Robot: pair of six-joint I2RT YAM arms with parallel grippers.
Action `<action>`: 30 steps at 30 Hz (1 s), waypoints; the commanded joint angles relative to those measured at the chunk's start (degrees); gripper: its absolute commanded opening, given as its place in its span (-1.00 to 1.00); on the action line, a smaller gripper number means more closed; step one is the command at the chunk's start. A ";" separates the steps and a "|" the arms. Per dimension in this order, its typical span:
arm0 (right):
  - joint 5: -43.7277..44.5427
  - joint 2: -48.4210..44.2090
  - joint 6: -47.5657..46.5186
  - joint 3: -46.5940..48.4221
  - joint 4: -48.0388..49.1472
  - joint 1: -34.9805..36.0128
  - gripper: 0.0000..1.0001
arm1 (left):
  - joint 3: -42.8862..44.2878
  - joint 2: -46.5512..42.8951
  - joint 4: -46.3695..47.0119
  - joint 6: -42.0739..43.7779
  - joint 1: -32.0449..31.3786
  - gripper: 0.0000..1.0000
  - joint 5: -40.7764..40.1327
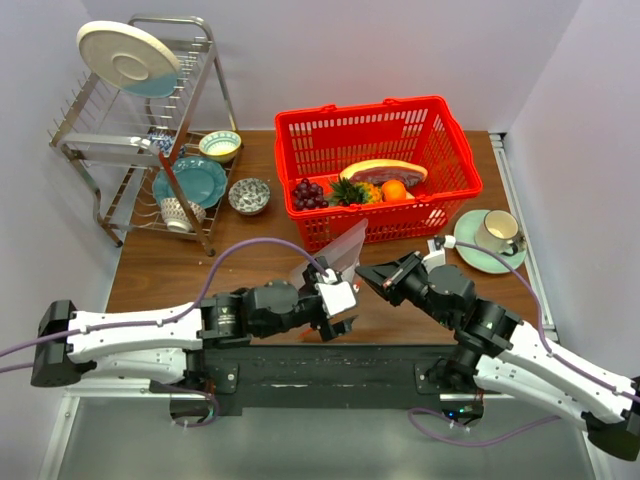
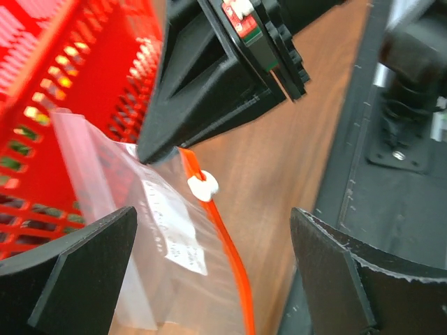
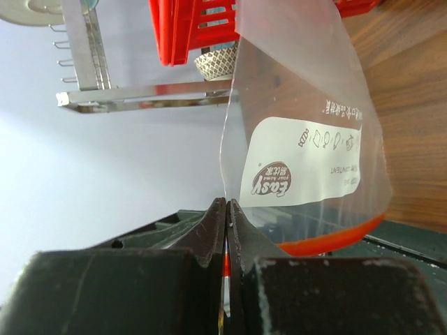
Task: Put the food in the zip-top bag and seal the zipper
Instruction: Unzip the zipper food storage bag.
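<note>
The zip-top bag hangs above the table in front of the red basket. My right gripper is shut on its mouth edge; in the right wrist view the jaws pinch the bag beside the red-orange zipper. My left gripper is open, its fingers either side of the zipper, just below the white slider, touching neither. The bag looks empty. The food lies in the basket: the purple grape bunch and the pineapple.
The red mesh basket also holds a pink slice and an orange fruit. A dish rack with plates and bowls stands back left. A cup on a green saucer sits at the right edge.
</note>
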 commanded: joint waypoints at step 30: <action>2.39 0.24 2.68 0.64 -0.41 -0.14 -1.00 | -7.42 2.55 17.39 -2.24 -2.80 -0.87 -17.78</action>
